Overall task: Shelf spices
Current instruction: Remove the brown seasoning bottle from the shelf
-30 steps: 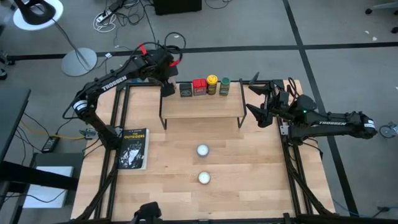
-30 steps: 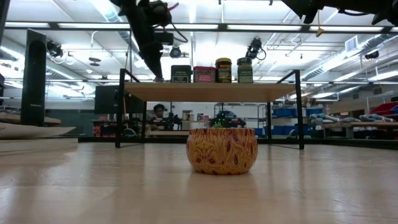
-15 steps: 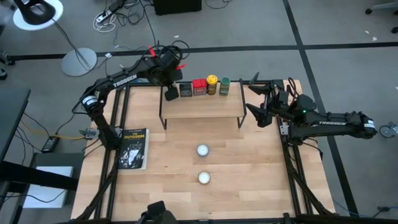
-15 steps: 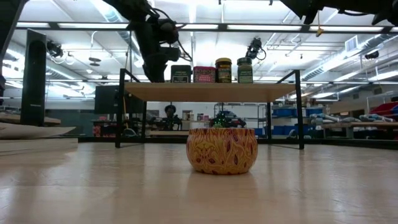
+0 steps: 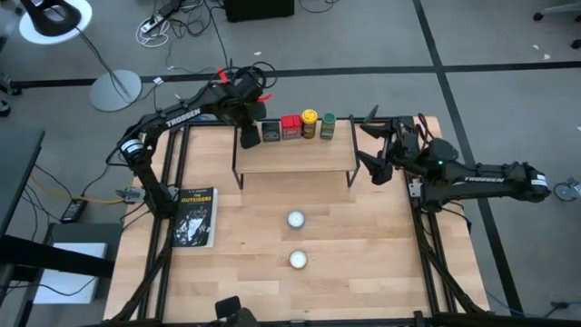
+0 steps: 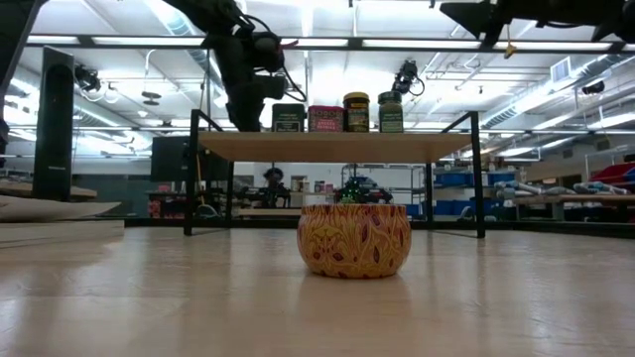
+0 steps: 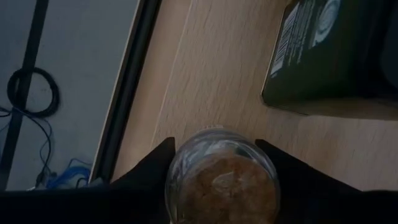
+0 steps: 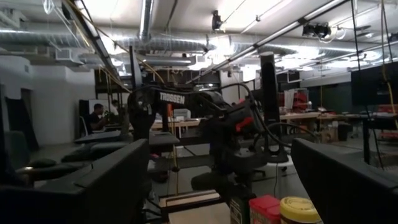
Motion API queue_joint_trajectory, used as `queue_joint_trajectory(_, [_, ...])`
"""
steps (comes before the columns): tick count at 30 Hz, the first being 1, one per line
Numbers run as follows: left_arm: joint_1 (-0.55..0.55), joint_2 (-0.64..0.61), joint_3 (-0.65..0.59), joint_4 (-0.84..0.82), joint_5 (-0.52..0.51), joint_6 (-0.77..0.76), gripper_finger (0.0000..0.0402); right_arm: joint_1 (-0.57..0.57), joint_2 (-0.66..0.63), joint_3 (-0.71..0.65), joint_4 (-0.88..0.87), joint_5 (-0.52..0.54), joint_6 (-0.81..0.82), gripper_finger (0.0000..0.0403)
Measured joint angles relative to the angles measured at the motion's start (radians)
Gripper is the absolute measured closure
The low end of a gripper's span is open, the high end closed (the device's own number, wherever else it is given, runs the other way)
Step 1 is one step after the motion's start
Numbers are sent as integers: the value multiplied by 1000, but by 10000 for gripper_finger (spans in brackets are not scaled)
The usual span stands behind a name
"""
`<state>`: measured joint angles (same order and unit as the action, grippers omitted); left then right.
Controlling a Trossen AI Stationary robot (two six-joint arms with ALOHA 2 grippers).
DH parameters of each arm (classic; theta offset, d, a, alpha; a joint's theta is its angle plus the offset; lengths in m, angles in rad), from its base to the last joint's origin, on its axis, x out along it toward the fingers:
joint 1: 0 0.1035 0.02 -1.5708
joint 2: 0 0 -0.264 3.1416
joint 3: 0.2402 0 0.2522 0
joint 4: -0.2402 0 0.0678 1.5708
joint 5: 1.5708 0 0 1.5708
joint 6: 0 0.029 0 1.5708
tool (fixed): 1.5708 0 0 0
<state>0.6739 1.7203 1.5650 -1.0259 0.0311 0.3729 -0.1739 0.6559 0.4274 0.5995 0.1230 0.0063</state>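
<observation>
The shelf (image 5: 295, 156) stands at the table's far side. On its far edge stand the dark square tin (image 5: 270, 131), the red box (image 5: 290, 126), the yellow-lidded jar (image 5: 310, 123) and the green-lidded jar (image 5: 328, 125). My left gripper (image 5: 247, 133) is at the shelf's left end, beside the tin, shut on the tan jar (image 7: 221, 186). In the low view the gripper (image 6: 244, 114) hides the jar. My right gripper (image 5: 374, 156) hangs open in the air just right of the shelf, touching nothing. My left gripper pinches the tan jar by its round sides (image 7: 180, 180), one finger (image 7: 146, 177) on each side. The fingers come from above, pointing down. The jar is upright over the shelf's plank (image 7: 205, 81), left of the dark tin (image 7: 323, 56); whether its base rests there I cannot tell.
Two white round objects (image 5: 295, 219) (image 5: 298, 259) sit mid-table in front of the shelf; the near one shows as a patterned tin (image 6: 354, 240) in the low view. A book (image 5: 195, 216) lies at the table's left edge. Bare wood lies between them.
My left gripper, with the tan jar, has come down onto the shelf's left end; it has held still for the last half second. My right gripper has shifted slightly left toward the shelf.
</observation>
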Motion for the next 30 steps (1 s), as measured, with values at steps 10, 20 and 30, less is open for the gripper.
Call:
queue_joint_trajectory(10, [-41,-69,146,-233,-19,-64,226,7,32,0,19,-12,0,12])
queue_joint_trajectory(20, [-271,-185,243,-276,70,-220,226,22,37,0,34,-22,67,13])
queue_joint_trajectory(30, [-676,-191,15,-142,-112,-417,226,76,37,0,67,-49,82,30])
